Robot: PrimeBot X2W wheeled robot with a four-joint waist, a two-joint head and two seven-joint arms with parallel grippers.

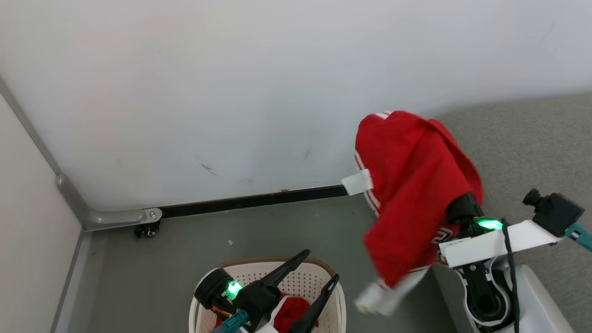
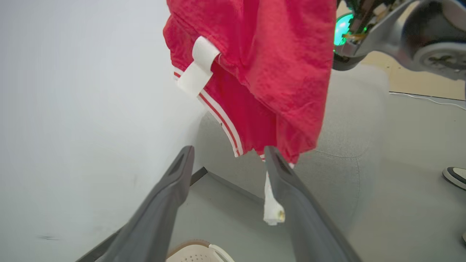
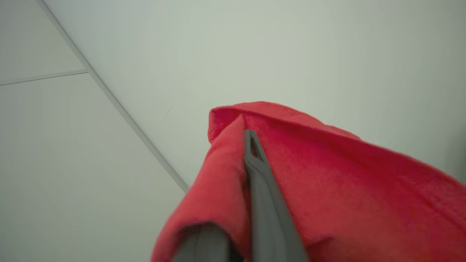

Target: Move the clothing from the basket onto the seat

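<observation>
The right tool is clamped tight on 1 red garment, which hangs bunched in the air near the wall, at the edge of the grey seat. The left tool stands wide open and empty above the basket, where more red clothing lies. This looks like the carry step. Next, I'd say, swing right over the cushion, lower, then let go.

Long dark grey fingers, black wrists lit green, white forearm with black cable.
</observation>
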